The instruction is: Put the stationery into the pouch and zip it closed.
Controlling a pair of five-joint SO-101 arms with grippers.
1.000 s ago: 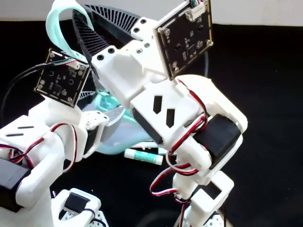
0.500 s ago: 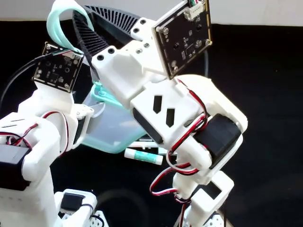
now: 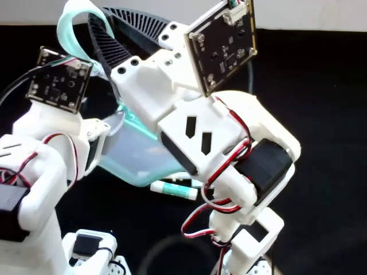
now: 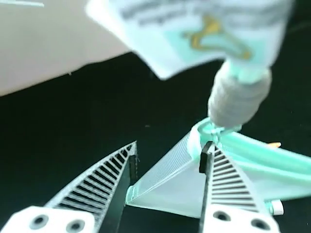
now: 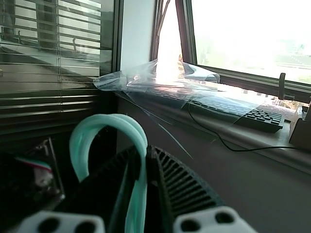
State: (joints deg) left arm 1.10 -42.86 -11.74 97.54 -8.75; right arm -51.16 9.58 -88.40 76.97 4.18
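While a white-and-green stick point(image 3: 174, 189) is lying on the black table point(image 3: 321, 114), the translucent pouch point(image 3: 135, 157) is hanging just above it, one corner sitting between the parted fingers of the left gripper point(image 4: 171, 145). Farther back, the right gripper point(image 5: 146, 154) is clamping the pouch's mint strap point(image 5: 104, 128).

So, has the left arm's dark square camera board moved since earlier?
Yes. The dark camera board shifted up and leftward in the high view, away from the unmoved white-and-green tube.
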